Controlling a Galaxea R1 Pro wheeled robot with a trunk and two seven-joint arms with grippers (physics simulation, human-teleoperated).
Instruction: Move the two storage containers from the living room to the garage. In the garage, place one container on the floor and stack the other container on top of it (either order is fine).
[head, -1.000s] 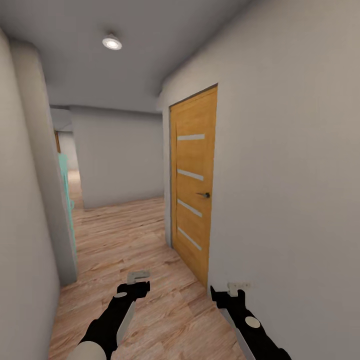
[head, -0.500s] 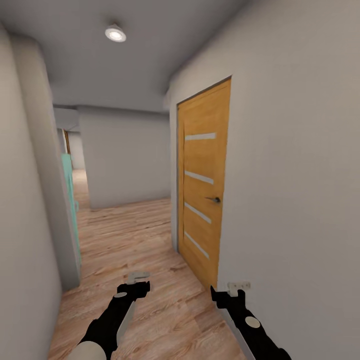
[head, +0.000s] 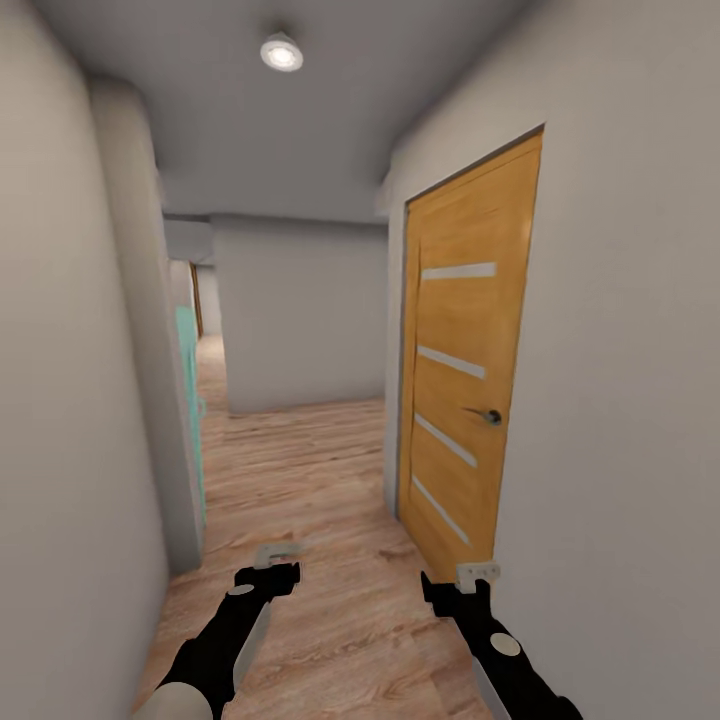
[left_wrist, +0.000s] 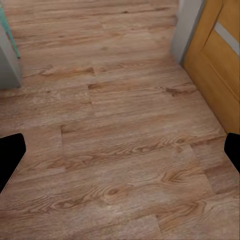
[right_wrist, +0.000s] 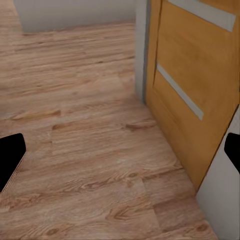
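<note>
I am in a narrow hallway with a light wood plank floor (head: 300, 480); the storage containers are out of view. My left gripper (head: 276, 553) hangs low over the planks, open and holding nothing. My right gripper (head: 478, 571) is also open and holding nothing, close to the right wall beside the wooden door. In the left wrist view the dark fingertips (left_wrist: 10, 156) stand wide apart over bare planks. The right wrist view shows its fingertips (right_wrist: 9, 157) equally spread, with the door's lower part just ahead.
An orange wooden door (head: 462, 370) with pale slats and a dark handle (head: 489, 416) stands shut in the right wall. A grey wall (head: 80, 400) runs close on the left, with a teal panel (head: 190, 400) past it. The corridor runs ahead to a grey wall (head: 300, 320).
The whole view has shifted: the door now looks larger and sits further right, and the left wall is nearer. Both arms hold the same pose with grippers open.
</note>
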